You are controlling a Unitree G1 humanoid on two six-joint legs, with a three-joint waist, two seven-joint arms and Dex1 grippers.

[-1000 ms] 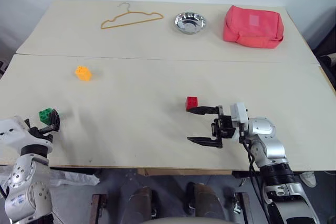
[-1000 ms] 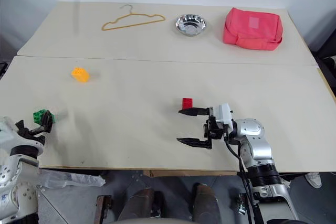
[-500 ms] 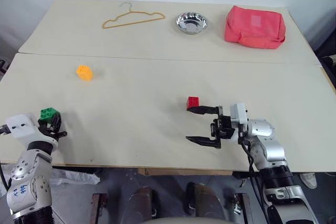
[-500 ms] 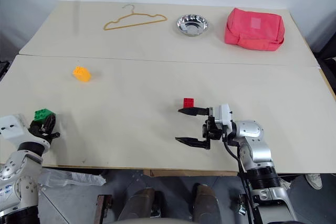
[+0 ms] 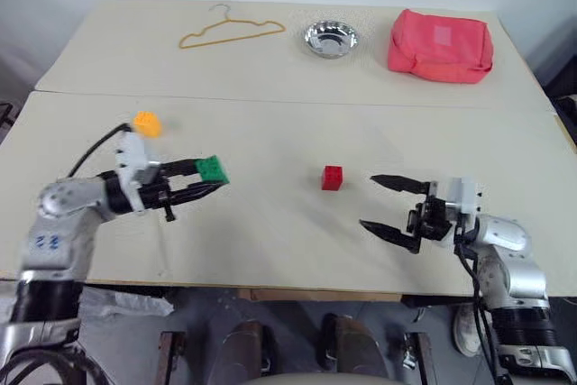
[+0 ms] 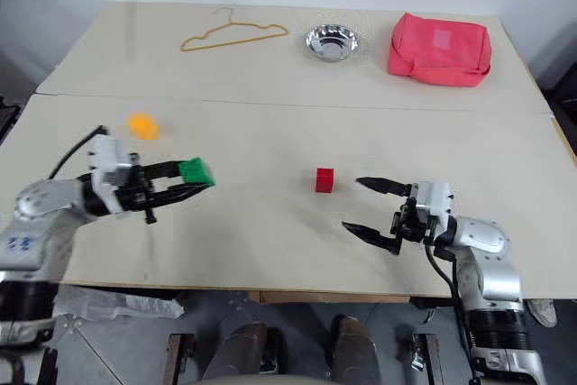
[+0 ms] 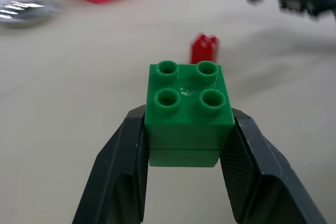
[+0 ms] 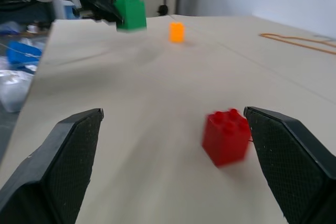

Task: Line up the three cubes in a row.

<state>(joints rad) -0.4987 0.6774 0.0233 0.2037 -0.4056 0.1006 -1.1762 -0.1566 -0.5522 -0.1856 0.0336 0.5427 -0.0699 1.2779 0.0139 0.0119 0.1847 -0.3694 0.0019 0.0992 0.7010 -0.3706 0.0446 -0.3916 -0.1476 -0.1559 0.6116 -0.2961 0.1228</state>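
1. While the left gripper point(image 5: 219, 178) reaches in from the near left edge of the tabletop point(image 5: 270, 114), its two black fingers point(image 7: 122, 166) are clamped on the sides of the green cube point(image 5: 211, 169), which is held clear above the surface with its studs facing up.
2. At the near right, the right gripper point(image 5: 381, 205) points toward the middle of the tabletop with its fingers point(image 5: 393, 183) spread wide and nothing between them.
3. Just beyond those fingertips and slightly to the left, the red cube point(image 5: 332, 178) sits on the tabletop, apart from both fingers and studs up.
4. The held green cube is well to the left of the red one, at roughly the same depth on the tabletop.
5. Farther back on the left, the orange-yellow cube point(image 5: 147, 123) rests on the tabletop, just behind the left arm and well apart from the other two cubes.
6. Along the far part of the tabletop, from left to right, lie a yellow wire hanger point(image 5: 231, 30), a small steel bowl point(image 5: 331, 39) and a pinkish-red fabric pouch point(image 5: 440, 45).
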